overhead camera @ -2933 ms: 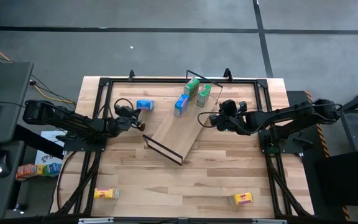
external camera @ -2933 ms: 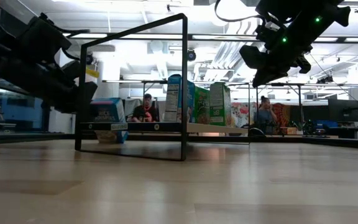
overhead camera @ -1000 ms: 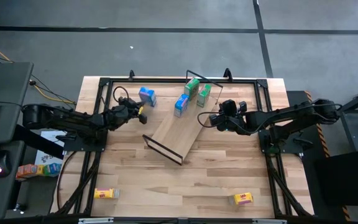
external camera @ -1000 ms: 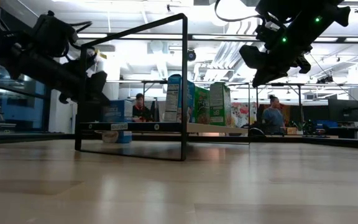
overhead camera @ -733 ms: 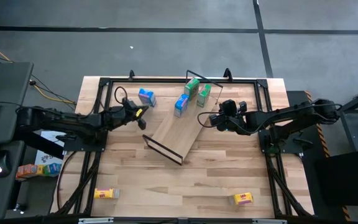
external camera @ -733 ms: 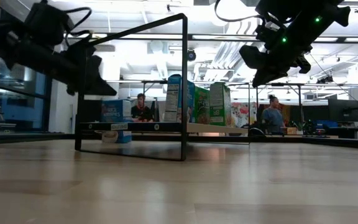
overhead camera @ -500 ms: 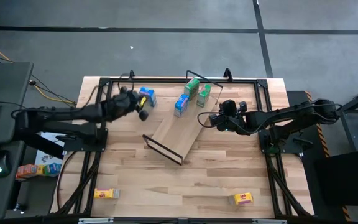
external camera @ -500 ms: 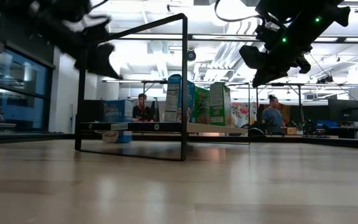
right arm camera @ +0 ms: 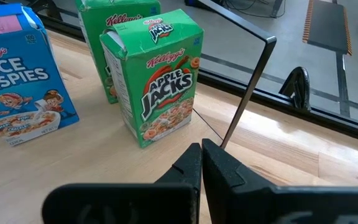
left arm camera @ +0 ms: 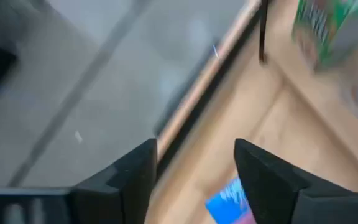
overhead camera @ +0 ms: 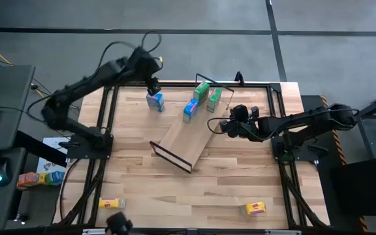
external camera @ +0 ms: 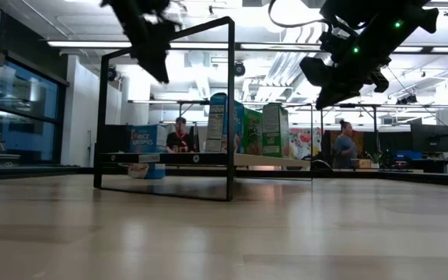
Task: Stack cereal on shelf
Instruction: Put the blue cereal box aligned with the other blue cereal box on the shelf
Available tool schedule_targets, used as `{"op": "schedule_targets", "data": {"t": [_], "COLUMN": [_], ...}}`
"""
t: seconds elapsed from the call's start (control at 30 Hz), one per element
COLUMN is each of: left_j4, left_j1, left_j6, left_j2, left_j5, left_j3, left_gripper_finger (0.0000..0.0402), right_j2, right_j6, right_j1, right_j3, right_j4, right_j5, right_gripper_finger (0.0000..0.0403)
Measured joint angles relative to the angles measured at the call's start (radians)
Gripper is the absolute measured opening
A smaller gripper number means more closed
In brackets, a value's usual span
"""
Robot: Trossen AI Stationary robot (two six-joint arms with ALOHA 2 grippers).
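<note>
The shelf [overhead camera: 185, 140], a light-wood board with black wire ends, lies slantwise on the table. A blue cereal box [overhead camera: 190, 109] and two green ones [overhead camera: 202, 91] [overhead camera: 215, 98] stand on its far part. Another blue box [overhead camera: 155, 101] stands upright on the tabletop left of the shelf. My left gripper [overhead camera: 152, 85] hangs open high above that box [left arm camera: 232, 202], touching nothing. My right gripper [overhead camera: 224, 125] hovers shut beside the shelf's right edge, facing the green box [right arm camera: 166, 74]. Two yellow boxes [overhead camera: 111, 203] [overhead camera: 256, 208] lie near the table's near edge.
The shelf's far wire frame [right arm camera: 247, 93] rises close in front of my right gripper [right arm camera: 202, 165]. The near wire frame [external camera: 169, 109] stands tall in the low view. Black rails [overhead camera: 175, 83] run around the tabletop. People sit in the room behind.
My left gripper has risen steeply from beside the blue box on the tabletop and swung toward the table's far edge, turning as it went. It now hangs well above the box, which was tilted before and now stands upright.
</note>
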Motion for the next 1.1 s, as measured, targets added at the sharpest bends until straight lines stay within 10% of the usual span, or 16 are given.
{"op": "schedule_targets", "data": {"t": [0.2, 0.63, 1.1], "left_j4": [-0.265, -0.194, -0.108], "left_j1": [0.052, -0.009, -0.033], "left_j6": [0.047, 0.263, 0.224], "left_j2": [0.188, 0.148, 0.096], "left_j5": [0.239, 0.465, 0.062], "left_j3": [0.148, 0.088, 0.008], "left_gripper_finger": [0.025, 0.0259, 0.0246], "right_j2": [0.0, 0.0, 0.0], "right_j6": [0.0, -0.001, -0.003], "right_j1": [0.0, -0.016, -0.033], "right_j3": [0.0, -0.001, -0.001], "right_j4": [-0.025, -0.068, -0.073], "right_j5": [-0.003, 0.026, 0.007], "right_gripper_finger": [0.0, 0.0, 0.0]}}
